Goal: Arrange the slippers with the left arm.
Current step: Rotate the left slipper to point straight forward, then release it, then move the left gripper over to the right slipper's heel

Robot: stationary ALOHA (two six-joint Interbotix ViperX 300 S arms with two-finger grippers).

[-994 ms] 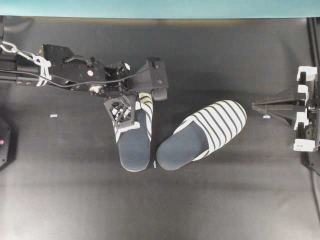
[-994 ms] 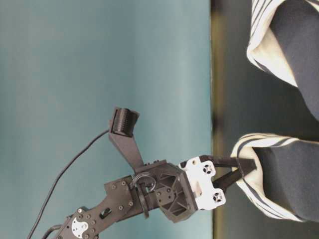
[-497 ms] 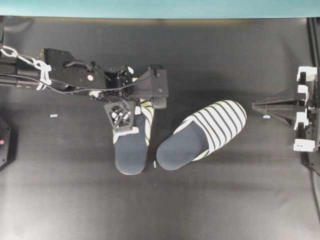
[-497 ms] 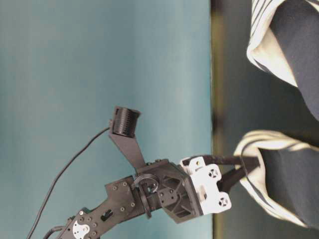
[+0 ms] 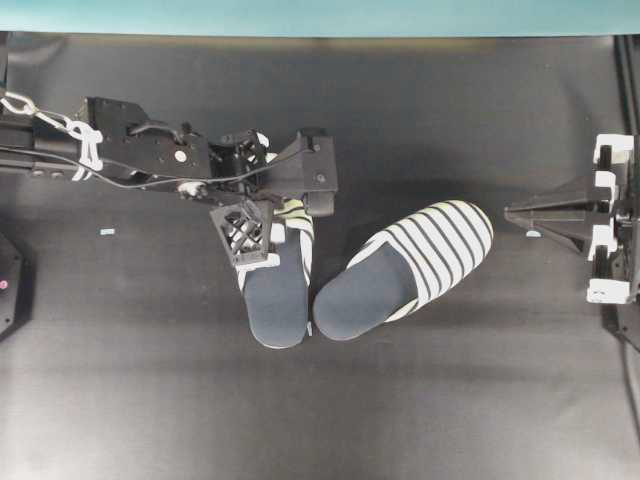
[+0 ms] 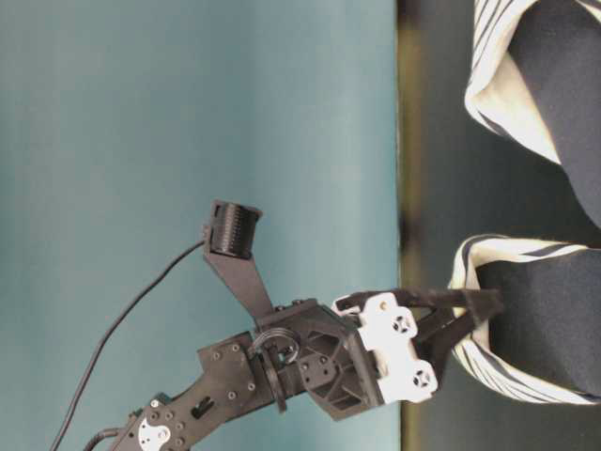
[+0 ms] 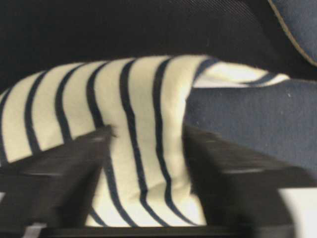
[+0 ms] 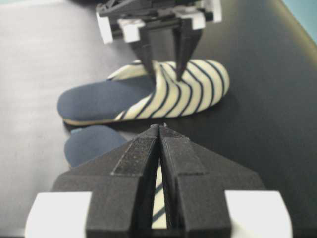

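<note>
Two striped slippers lie heel to heel on the black table. The left slipper (image 5: 278, 300) points its toe at the far side; the right slipper (image 5: 405, 268) lies slanted toward the right. My left gripper (image 5: 272, 240) stands open over the left slipper's toe cover (image 7: 143, 99), one finger (image 7: 64, 163) on each side of the striped fabric. From the right wrist both fingers (image 8: 144, 52) show apart above that slipper (image 8: 183, 91). The table-level view shows the tips (image 6: 484, 315) at the cover's edge. My right gripper (image 5: 510, 213) rests shut and empty at the far right.
A small light-blue scrap (image 5: 107, 232) lies on the near side of the left arm and another (image 5: 533, 233) sits by the right gripper's tip. A teal wall (image 5: 320, 15) closes the far side. A black fixture (image 5: 8, 285) stands at the left edge.
My left gripper has gone from shut on the left slipper's toe cover to open. That slipper has shifted right, its heel now close to the other's heel. The right arm is still.
</note>
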